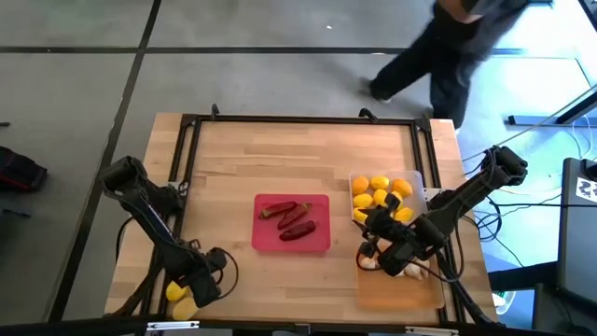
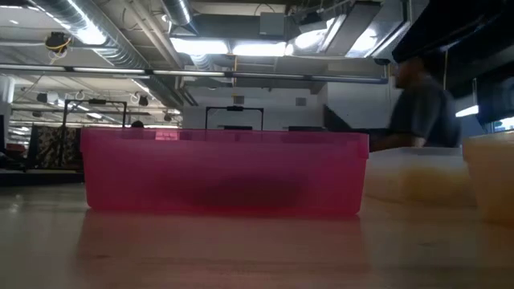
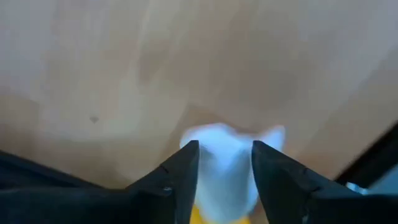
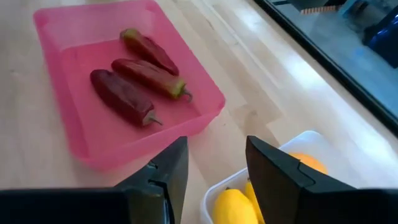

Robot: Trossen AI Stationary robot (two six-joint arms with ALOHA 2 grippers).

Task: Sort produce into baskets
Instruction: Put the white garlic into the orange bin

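The pale, planked wooden surface (image 1: 224,177) fills the middle of the high view. At its centre sits the red tray (image 1: 292,222), a shallow rounded-corner rectangle of glossy translucent plastic, holding three dark red chili peppers (image 1: 295,219), smooth, elongated and tapering to thin stems. Right of it is the clear tray (image 1: 425,193), filled with smooth yellow-orange lemons (image 1: 377,190), and below that, at the lower right, the translucent orange tray (image 1: 401,290) with whitish garlic bulbs (image 1: 410,271) at its upper end.

The left gripper (image 1: 195,282) is at the lower left of the high view, down at the surface over two yellow lemon-like ovals (image 1: 179,296). In the left wrist view its dark wedge-shaped fingers (image 3: 180,174) stand partly apart on either side of a rounded pale and yellow thing (image 3: 222,174); whether they press it I cannot tell.

The right gripper (image 1: 384,226) hangs over the lower edge of the clear tray, its fingers (image 4: 273,171) partly open with nothing between them.

A person in dark clothes (image 1: 448,51) stands at the upper right of the high view, beyond the surface
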